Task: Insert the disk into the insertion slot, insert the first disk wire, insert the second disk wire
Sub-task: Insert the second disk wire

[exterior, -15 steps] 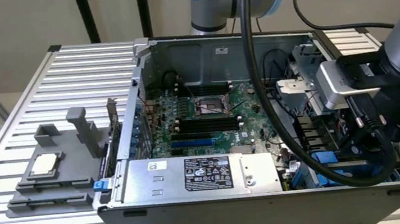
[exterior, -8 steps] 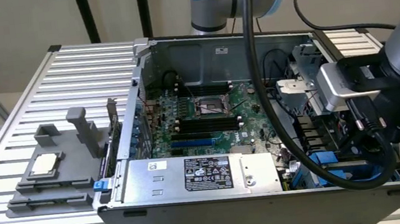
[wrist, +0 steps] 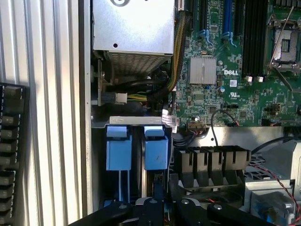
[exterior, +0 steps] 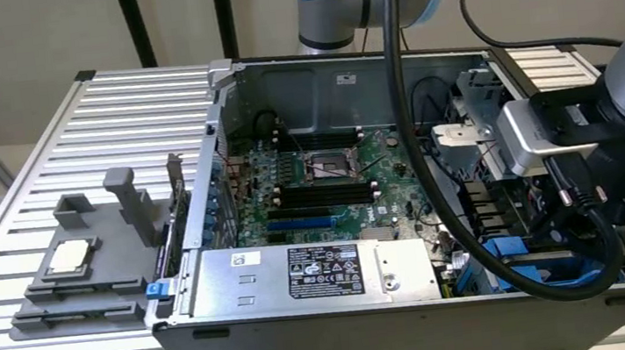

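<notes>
Here, pincer (wrist: 162, 207) low over insertion slot (wrist: 136, 148) with blue tabs; pinched nearly shut.

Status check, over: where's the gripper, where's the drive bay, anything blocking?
Gripper low over insertion slot, jaws nearly closed. Blue rails visible. Black cable loops across the bay.

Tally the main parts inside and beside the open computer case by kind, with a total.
Silver power supply box with black label: 1
Green motherboard: 1
Blue plastic carrier tabs in the drive bay: 2
Silver finned heatsink: 1
Grey fixture on the slatted table: 1
Total: 6
</notes>
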Robot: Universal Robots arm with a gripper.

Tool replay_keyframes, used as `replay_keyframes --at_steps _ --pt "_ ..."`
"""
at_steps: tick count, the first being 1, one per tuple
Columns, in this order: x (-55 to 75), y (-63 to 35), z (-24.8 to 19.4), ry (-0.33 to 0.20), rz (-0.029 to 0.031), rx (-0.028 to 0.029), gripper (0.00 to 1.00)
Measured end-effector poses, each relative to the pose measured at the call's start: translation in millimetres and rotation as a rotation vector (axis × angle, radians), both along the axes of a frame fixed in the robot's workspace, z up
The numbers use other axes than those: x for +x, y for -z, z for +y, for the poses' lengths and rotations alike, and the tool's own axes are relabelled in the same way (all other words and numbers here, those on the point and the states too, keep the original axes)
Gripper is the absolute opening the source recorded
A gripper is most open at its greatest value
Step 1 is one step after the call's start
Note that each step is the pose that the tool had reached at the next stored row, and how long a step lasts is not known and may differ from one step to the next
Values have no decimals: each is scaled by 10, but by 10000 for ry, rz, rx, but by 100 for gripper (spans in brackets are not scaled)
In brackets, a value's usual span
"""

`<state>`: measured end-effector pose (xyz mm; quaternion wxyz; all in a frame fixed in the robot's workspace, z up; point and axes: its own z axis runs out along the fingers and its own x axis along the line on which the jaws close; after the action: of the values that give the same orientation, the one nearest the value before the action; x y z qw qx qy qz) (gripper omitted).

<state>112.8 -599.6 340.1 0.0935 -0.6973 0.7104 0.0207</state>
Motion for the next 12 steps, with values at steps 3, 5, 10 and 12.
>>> replay_keyframes --at_steps 3,5,10,12 --pt "5 0 -7 0 1 -1 16" --pt "5 0 -11 1 0 0 16" --pt "7 8 -12 -5 -22 -1 16" --pt "6 16 -12 -9 -31 0 16"
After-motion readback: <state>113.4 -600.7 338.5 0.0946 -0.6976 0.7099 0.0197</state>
